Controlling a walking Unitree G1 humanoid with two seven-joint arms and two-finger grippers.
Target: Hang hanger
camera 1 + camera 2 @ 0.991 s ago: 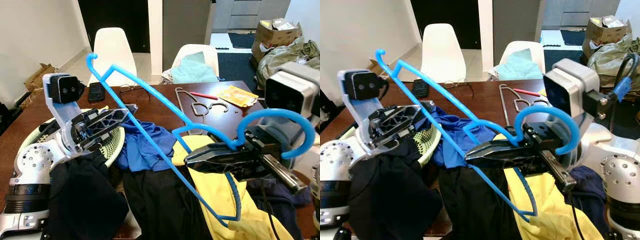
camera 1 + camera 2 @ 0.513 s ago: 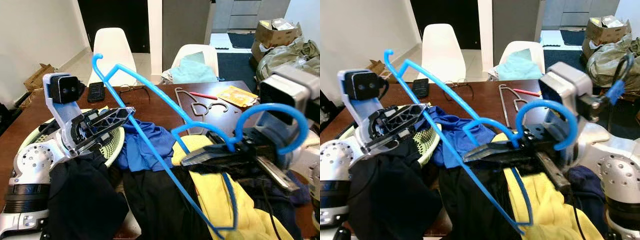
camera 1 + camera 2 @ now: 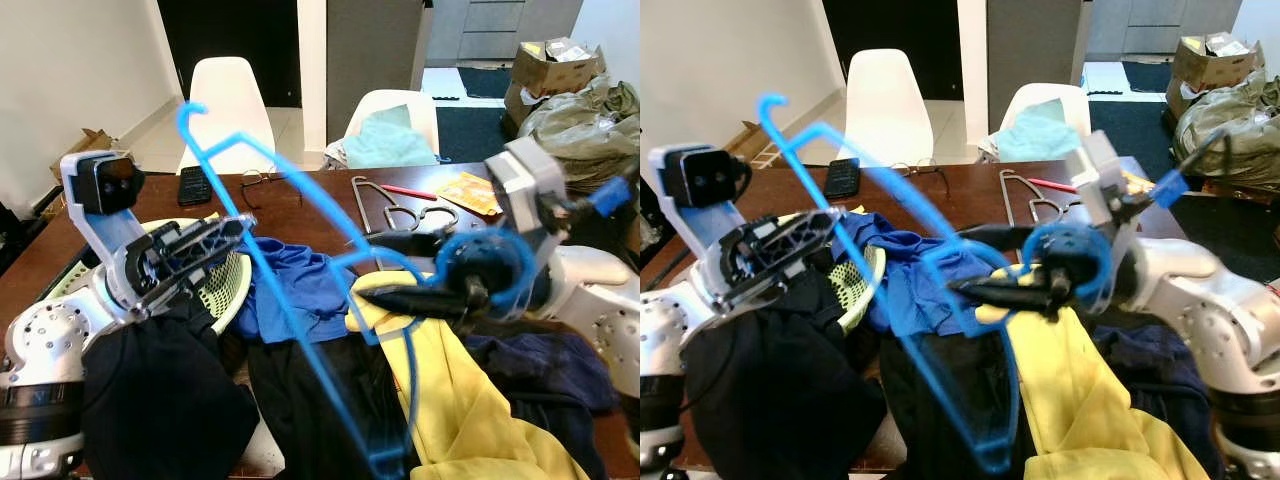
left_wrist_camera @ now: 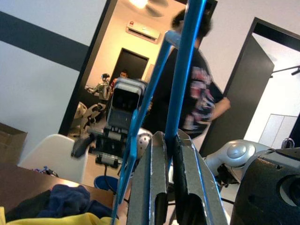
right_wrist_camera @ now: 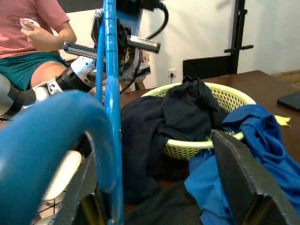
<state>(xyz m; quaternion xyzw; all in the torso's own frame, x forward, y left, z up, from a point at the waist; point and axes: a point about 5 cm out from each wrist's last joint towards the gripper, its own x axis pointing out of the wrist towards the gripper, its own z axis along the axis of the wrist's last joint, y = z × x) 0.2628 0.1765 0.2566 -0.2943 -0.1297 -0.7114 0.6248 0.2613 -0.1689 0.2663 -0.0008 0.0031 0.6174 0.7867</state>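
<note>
My left claw was clamped shut on a thin bar of the bright blue plastic clothes hanger, the two black fingers pressed against the bar on either side. My right claw stood open around another part of that hanger: one finger reached over the top and the other ran underneath, with the hanger's curved hook looped near the wrist. The hanger hung in the air between my arms, tilted, one small hooked end pointing up over the dark wooden table and its lower corner down over the clothes.

Below it lay a blue shirt, a yellow garment and black clothing, heaped on the table. A pale green plastic laundry basket stood by my left arm, dark clothes spilling from it. Farther back on the table lay a grey wire hanger, a black phone and a pair of glasses. Two white chairs stood behind the table. A person in a dark printed T-shirt stood in a doorway in the left wrist view.
</note>
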